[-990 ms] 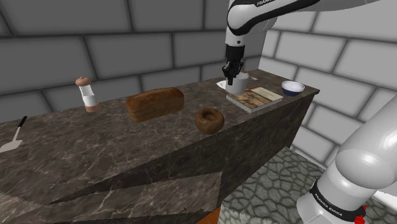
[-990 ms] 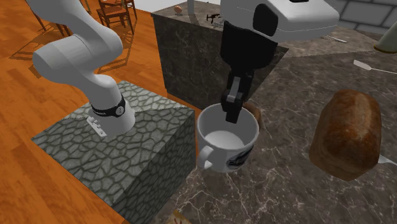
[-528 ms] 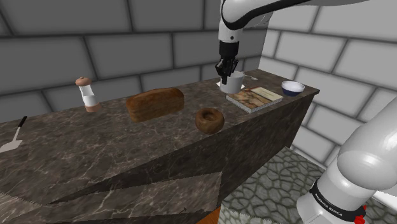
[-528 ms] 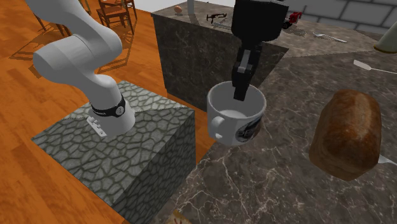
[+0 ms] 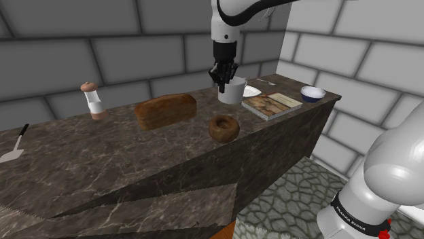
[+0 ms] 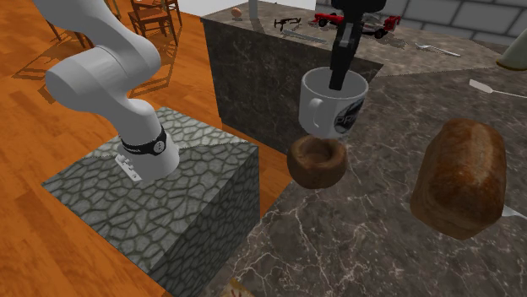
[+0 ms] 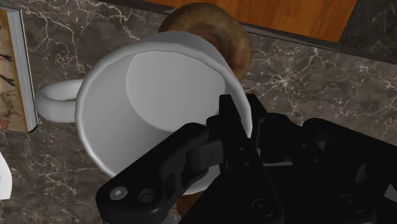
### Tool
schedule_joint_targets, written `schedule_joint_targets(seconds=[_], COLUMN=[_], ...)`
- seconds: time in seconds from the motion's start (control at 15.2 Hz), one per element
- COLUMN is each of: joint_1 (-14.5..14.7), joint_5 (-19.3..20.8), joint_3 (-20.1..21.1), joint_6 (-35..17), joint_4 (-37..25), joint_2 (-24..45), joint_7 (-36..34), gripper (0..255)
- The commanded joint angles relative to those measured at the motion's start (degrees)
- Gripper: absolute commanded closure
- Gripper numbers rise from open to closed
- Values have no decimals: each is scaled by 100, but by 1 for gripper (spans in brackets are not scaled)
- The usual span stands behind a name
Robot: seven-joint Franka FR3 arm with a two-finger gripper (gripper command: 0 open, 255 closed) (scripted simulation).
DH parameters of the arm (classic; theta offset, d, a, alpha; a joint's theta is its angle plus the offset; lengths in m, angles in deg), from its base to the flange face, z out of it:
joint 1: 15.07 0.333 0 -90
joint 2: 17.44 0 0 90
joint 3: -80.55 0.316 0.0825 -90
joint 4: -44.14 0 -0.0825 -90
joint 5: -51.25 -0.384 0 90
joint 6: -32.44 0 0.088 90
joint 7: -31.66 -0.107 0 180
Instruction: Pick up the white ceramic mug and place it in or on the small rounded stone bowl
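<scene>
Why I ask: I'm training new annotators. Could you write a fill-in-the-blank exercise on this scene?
The white thing that the gripper is shut on is a ____.
Its inside is ____.
The bowl on the counter is coloured ____.
Missing words: mug; empty; brown.

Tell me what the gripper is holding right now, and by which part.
The white mug, pinched by its rim wall: the gripper has one finger inside and one outside, on the side opposite the handle.
</scene>
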Motion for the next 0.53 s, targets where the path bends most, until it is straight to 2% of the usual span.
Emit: schedule_joint_targets(seconds=[0.0,0.46], joint_1=[64,69], joint_5=[-10,2], joint_3=[90,103], joint_6=[-58,-594], joint_4=[38,522], joint_2=[27,81], joint_7=[-162,-188], gripper=[255,255])
